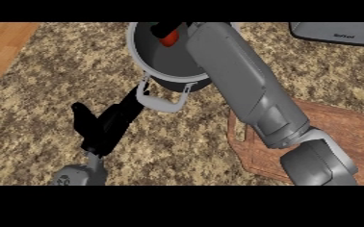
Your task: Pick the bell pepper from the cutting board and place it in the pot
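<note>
Your right hand (pixel 166 28) is clamped on the red bell pepper (pixel 169 40), holding it over the pot (pixel 160 63) near its far rim. Your left hand (pixel 107 122) is open, its fingers straight and reaching just beside the pot's handle (pixel 162 105).

The right hand's fingers hide part of the bell pepper (pixel 169 39).

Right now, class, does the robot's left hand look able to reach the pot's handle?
Probably yes. The left hand sits open beside the pot's handle, fingers pointing at it, with nothing between them; the right forearm crosses the pot farther right.
</note>
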Controlling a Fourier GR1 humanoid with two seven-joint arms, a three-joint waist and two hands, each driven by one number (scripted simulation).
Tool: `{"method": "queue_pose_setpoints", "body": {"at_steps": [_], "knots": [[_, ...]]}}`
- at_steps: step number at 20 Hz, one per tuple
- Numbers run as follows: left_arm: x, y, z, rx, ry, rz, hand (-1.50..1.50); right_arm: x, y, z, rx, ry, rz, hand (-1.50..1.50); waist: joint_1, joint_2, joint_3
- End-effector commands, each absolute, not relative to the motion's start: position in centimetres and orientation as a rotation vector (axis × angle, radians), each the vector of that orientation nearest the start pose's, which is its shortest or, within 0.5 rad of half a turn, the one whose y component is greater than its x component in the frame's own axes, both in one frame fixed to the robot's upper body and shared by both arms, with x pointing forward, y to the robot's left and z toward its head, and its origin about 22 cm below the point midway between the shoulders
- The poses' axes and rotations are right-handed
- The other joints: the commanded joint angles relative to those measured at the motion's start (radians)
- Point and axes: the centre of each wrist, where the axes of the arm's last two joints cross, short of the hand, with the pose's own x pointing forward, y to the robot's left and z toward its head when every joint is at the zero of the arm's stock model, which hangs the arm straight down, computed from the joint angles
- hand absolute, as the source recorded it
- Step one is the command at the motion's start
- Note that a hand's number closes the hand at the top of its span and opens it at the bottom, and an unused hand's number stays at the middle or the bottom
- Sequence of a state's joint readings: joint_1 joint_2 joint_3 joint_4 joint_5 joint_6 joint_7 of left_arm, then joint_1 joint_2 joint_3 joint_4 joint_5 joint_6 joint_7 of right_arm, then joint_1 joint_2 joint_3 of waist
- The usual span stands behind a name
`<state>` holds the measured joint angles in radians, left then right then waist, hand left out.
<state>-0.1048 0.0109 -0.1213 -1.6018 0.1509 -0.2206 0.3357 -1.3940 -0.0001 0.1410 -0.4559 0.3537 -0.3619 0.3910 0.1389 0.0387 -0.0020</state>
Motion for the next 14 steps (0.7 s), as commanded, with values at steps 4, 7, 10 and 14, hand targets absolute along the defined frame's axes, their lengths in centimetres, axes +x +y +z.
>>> {"method": "queue_pose_setpoints", "body": {"at_steps": [4,7,10,14], "knots": [[27.0,18.1,3.9,-0.37,-1.358,-0.283,0.0,44.6,-3.3,17.5,-0.379,-1.611,0.357,-1.5,0.017,0.004,0.001],[26.6,18.1,3.1,-0.369,-1.343,-0.298,0.0,44.8,-3.2,18.0,-0.348,-1.64,0.277,-1.5,0.031,0.006,0.0],[26.5,18.7,3.4,-0.362,-1.324,-0.285,0.0,44.9,-3.2,18.0,-0.365,-1.692,0.219,-1.5,0.013,0.0,0.0],[27.9,19.0,4.8,-0.354,-1.345,-0.25,0.0,45.1,-3.4,17.2,-0.461,-1.721,0.193,-1.5,-0.025,-0.005,0.0]]}}
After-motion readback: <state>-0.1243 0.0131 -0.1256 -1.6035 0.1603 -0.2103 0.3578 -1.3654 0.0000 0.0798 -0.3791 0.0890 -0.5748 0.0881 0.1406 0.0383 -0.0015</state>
